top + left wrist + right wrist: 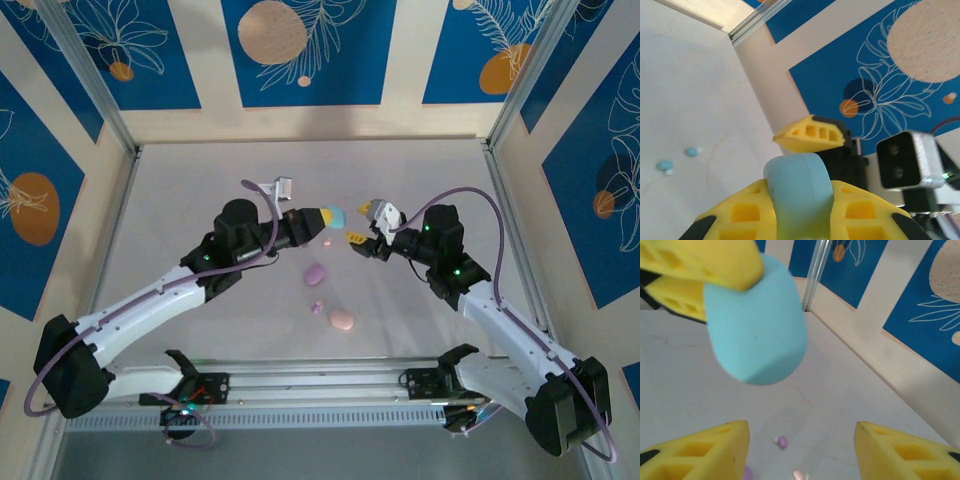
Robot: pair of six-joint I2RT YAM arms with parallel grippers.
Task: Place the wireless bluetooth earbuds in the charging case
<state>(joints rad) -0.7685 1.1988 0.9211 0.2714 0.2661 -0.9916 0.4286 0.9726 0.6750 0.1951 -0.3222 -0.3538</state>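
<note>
The light blue charging case is clamped by the left gripper, whose yellow fingers are closed on its two flanks. The case is held clear above the table. Its long axis is laid in line with the gripper's reach, and its rounded free end is pointed at the right gripper, just beside it but apart. In the right wrist view the case is seen hanging tilted, rounded end down and forward.

The right gripper's fingers are spread wide, and nothing is held between them.

Two light blue earbuds are seen lying on the table near each other, well apart from the held case. A purple earbud and a pink earbud are lying on the table below the open fingers. Which way these are pointed cannot be told with confidence, being so small. A purple case and a pink case are resting nearer the arm bases.
</note>
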